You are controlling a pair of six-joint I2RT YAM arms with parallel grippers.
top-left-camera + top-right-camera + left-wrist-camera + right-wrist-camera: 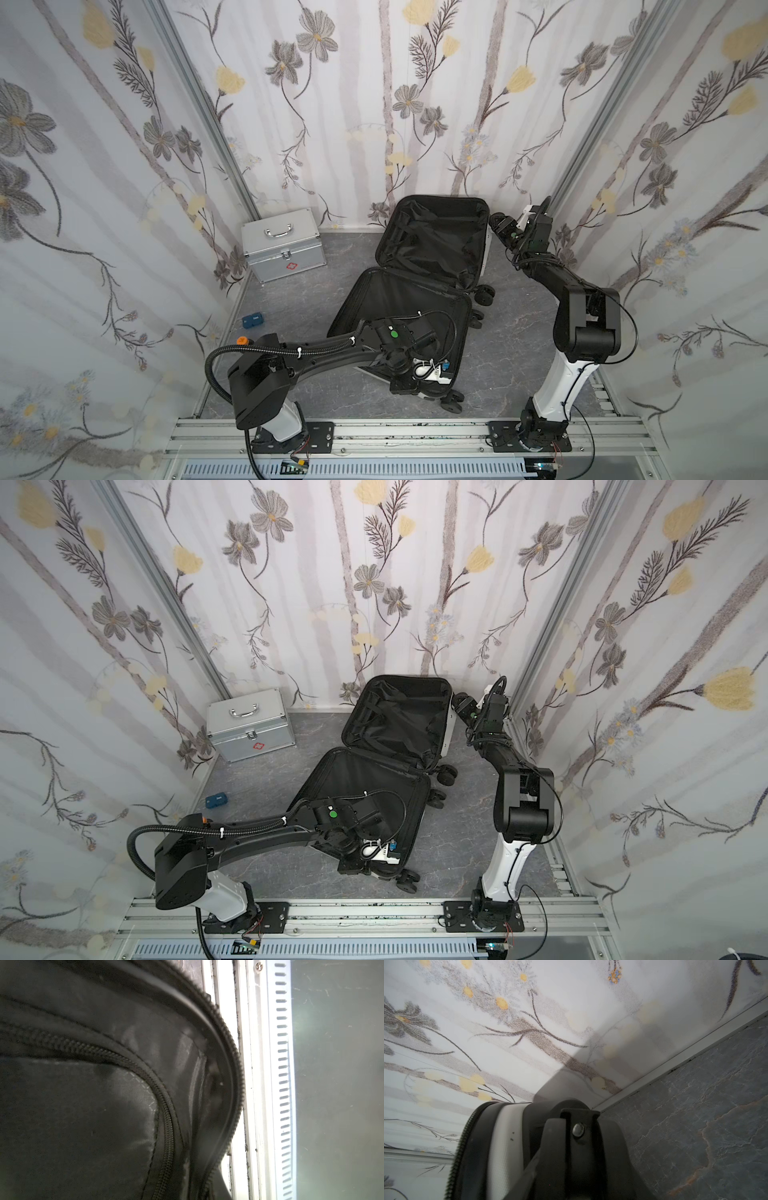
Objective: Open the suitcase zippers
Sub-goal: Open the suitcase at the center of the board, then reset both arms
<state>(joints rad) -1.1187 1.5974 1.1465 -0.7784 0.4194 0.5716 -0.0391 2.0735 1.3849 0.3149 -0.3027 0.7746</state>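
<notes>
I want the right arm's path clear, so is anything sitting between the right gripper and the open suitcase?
Nothing visible does. In a top view the right gripper sits right beside the raised half of the suitcase, with no object in the gap. The silver case stands well off on its other side.
</notes>
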